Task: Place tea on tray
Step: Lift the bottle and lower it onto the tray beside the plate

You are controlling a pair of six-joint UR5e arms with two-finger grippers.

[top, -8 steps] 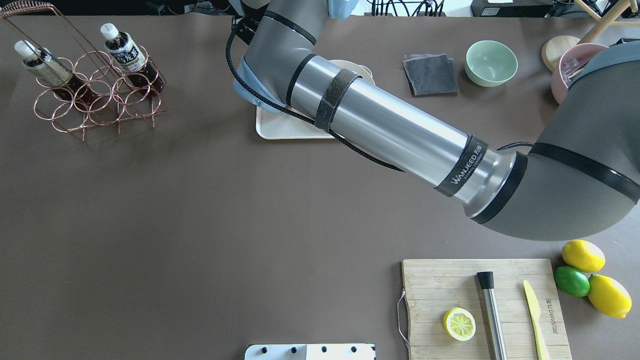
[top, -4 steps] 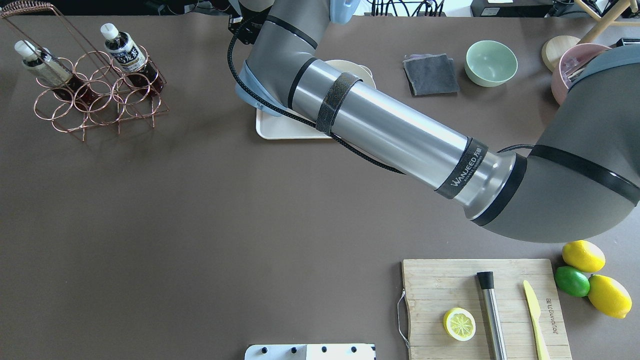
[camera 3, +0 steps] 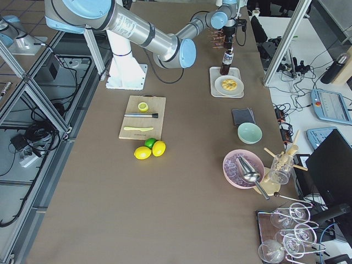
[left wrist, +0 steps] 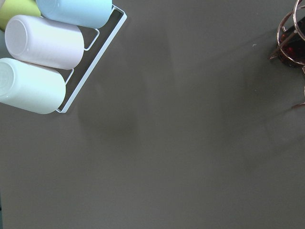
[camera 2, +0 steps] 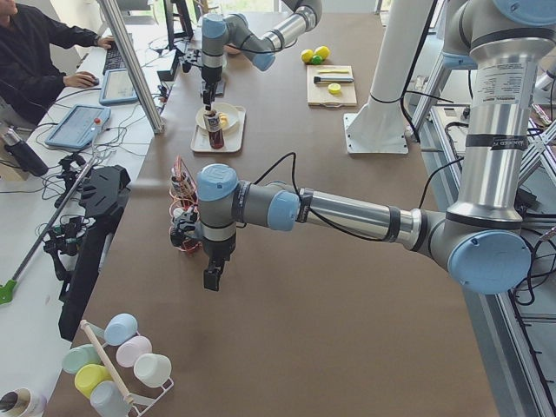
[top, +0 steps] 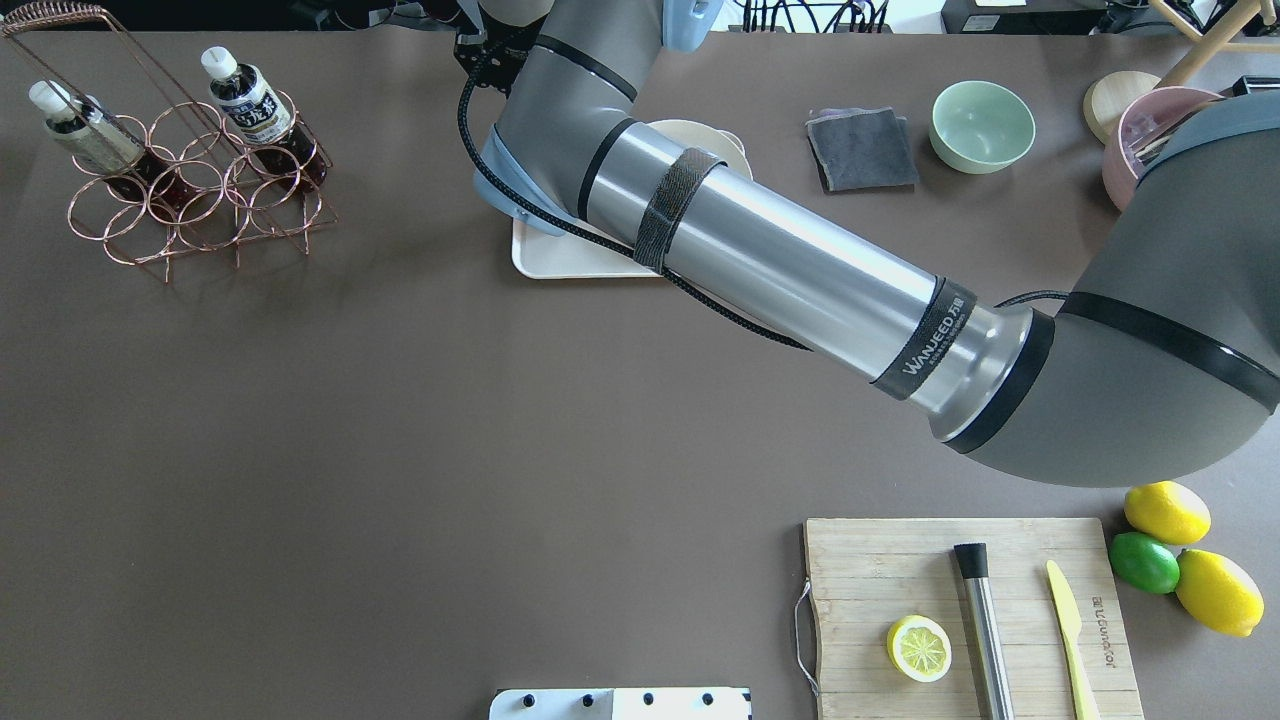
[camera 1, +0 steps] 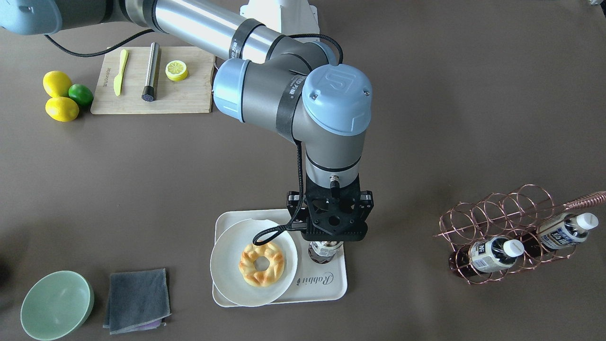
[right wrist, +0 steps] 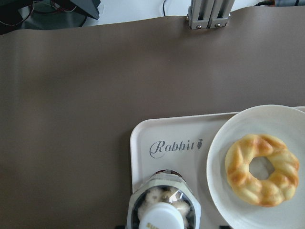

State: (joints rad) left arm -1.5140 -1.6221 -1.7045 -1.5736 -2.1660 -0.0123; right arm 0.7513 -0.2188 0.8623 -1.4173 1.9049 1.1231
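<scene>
The tea stood upright on the cream tray, on the bare strip beside the word "Rabbit" and just next to the round white plate that carried a braided ring pastry. The right arm reached across the bench, and its end effector pointed straight down directly over the bottle. The black mount hid the fingers in the front-facing view. In the right wrist view only the white cap and the shoulders of the bottle showed at the bottom edge, but the fingers were opening to release the bottle.

The left end effector hung over bare bench near the copper wire rack. It showed only in the left side view, and it was empty, but whether it was open or closed cannot be told. Two more bottles lay tilted in the rack, well apart from the tray. The left wrist view showed pastel cups in a white wire holder.
</scene>
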